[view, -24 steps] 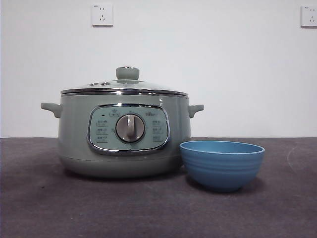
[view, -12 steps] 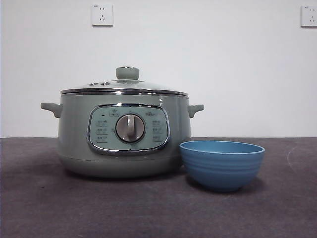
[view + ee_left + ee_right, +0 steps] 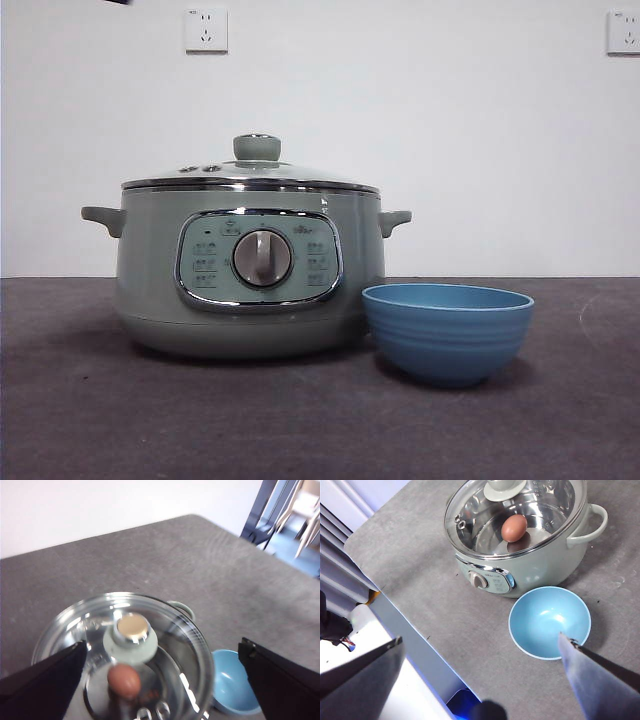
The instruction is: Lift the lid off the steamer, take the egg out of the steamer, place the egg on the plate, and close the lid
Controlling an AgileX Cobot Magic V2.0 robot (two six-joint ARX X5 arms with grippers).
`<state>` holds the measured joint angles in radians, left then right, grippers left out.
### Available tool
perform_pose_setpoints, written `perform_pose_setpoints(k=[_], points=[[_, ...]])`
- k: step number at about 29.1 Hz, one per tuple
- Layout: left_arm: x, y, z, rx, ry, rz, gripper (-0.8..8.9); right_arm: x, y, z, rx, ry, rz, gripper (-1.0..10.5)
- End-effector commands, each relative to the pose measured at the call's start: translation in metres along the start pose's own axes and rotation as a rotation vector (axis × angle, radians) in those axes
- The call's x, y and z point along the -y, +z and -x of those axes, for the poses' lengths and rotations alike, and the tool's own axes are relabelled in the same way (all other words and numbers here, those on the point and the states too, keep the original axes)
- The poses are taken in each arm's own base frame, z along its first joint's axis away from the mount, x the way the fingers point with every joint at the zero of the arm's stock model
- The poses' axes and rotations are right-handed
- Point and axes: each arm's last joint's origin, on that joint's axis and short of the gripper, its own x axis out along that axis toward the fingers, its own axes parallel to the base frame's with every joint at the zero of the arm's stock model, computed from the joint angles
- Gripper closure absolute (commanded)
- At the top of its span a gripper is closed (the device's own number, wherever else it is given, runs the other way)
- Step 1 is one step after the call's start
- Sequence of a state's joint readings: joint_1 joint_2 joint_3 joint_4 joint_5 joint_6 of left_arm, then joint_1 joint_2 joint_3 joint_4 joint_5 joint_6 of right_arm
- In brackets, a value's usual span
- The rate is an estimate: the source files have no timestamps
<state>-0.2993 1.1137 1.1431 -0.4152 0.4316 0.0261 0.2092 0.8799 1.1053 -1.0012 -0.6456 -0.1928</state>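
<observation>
Evenly and softly lit from above in the front view – sharp throughout, with only faint, diffuse shadows on the dark grey table [image 3: 300,420] under the pale sage-green round steamer [image 3: 250,290] and the small blue ribbed bowl [image 3: 448,333]. Small bright glints on the chrome panel frame and silver dial [image 3: 263,258]. Softer and slightly blurred in the left wrist view; strong white glare streaks across the domed glass lid [image 3: 165,645] and its chrome knob cap, brown egg [image 3: 124,681] hazy beneath. Washed-out white wall there. Crisper in the right wrist view – lid reflections milder, near black jaws out of focus at the lower corners.
</observation>
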Motion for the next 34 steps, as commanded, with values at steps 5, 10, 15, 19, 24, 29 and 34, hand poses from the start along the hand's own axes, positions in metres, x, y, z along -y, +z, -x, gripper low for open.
perform_pose_setpoints(k=[5,10,15,19,24,29,34], points=[[-0.005,0.007,-0.068,-0.046,0.033,-0.115,2.47,0.000,0.001,0.000,0.003,-0.001,0.001,3.5],[-0.013,-0.006,-0.108,-0.070,0.045,-0.129,2.47,0.000,0.001,0.000,0.002,-0.001,0.001,3.5],[-0.023,-0.022,-0.135,-0.120,0.056,-0.116,2.47,0.000,0.001,0.000,0.002,-0.001,0.000,3.5],[-0.027,-0.030,-0.148,-0.143,0.055,-0.109,2.48,0.000,0.001,0.000,0.002,-0.001,0.000,3.5],[-0.028,-0.037,-0.155,-0.167,0.057,-0.104,2.49,0.000,0.001,0.000,0.002,-0.001,0.001,3.5],[-0.024,-0.038,-0.156,-0.183,0.086,-0.106,3.83,0.000,0.001,0.000,0.003,-0.001,0.001,3.5],[-0.019,-0.040,-0.157,-0.198,0.073,-0.104,6.65,0.000,0.001,0.000,0.003,-0.001,0.001,3.5]])
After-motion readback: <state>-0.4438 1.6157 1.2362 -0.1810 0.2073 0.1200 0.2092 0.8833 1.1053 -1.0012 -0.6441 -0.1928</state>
